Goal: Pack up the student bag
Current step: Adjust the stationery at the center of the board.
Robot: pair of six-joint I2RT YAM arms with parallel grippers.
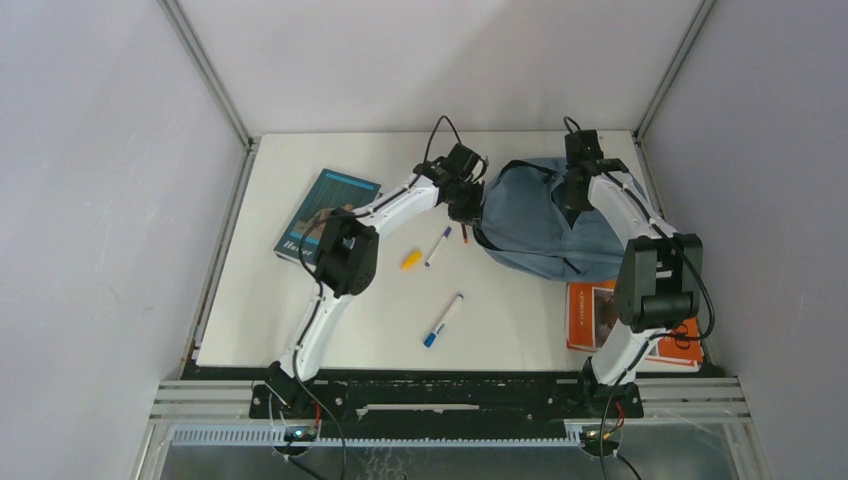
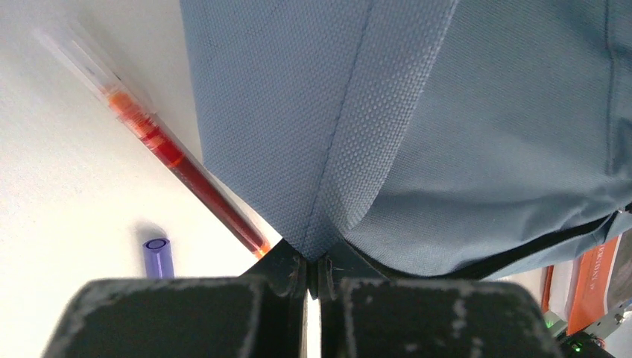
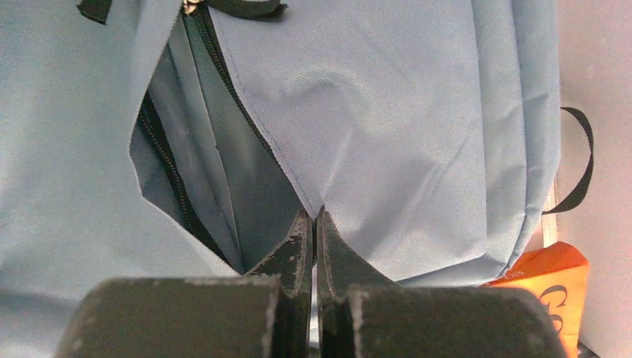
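Student bag [image 1: 540,225]: soft grey-blue woven fabric; left tool [image 2: 313,262] pinches fold, right tool [image 3: 315,218] pressed together; two white markers [image 1: 443,320].

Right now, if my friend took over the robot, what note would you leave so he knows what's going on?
Left gripper: shut, pinching the left edge of the student bag.
Right gripper: shut on the fabric flap beside the bag's open zipper.
Bag: far right on the table, zipper parted; nothing shows in the visible part of the inside.
Done: bag gripped on both sides, zipper open.
Left: everything lies outside the bag. That means the teal book, orange book, blue-tipped marker, purple-tipped pen, red pen and small yellow piece.
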